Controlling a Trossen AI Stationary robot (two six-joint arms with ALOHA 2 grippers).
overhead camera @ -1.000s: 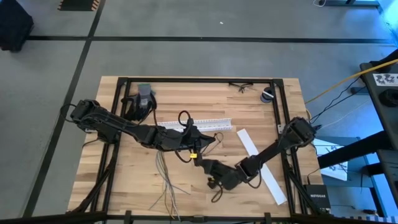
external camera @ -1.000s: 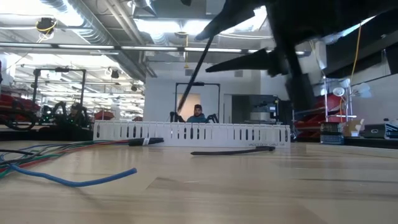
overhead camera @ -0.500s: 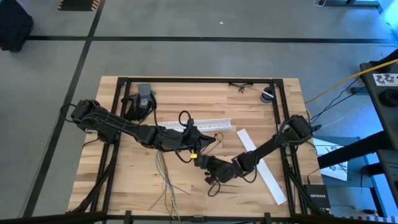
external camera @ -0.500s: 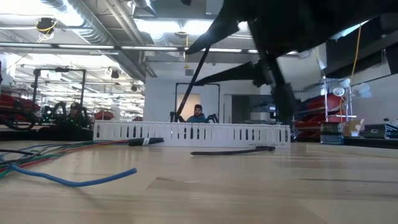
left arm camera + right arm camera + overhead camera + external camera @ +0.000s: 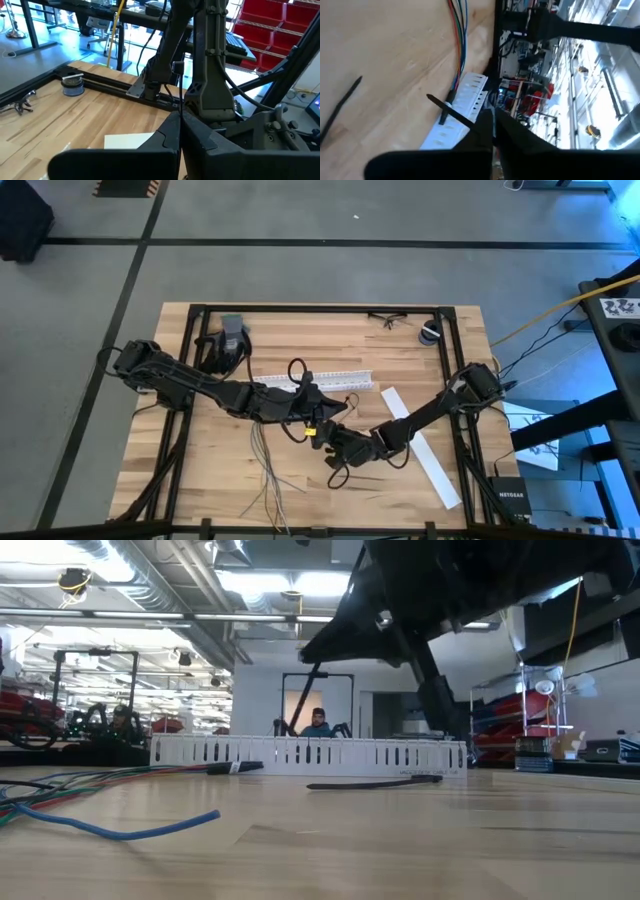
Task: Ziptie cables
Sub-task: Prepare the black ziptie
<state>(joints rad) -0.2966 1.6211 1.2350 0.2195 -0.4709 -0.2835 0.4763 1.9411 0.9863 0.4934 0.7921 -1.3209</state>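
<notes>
right gripper (image 5: 325, 432): centre of high view, moved up-left along the table toward the left gripper over the last second; fingers just snapped from half spread to pressed together. Wrist view shows a thin black strip (image 5: 451, 112) crossing just ahead of the fingertips; probably a ziptie tail, grip on it not confirmed.
left gripper (image 5: 335, 404): centre of high view, just above the right one, unmoved; jaws pressed together, looks clamped on a thin black ziptie, hold not clearly visible.
zipties: one flat on the wood, mid low view (image 5: 375, 782), in front of the white channel (image 5: 305, 753); the same one at left edge of right wrist view (image 5: 340, 108).
loose wires (image 5: 270, 470): fanned toward lower centre of table, untouched.
meaning: likely pinch on the ziptie tail, pull-tight next; risk of closing on air.
</notes>
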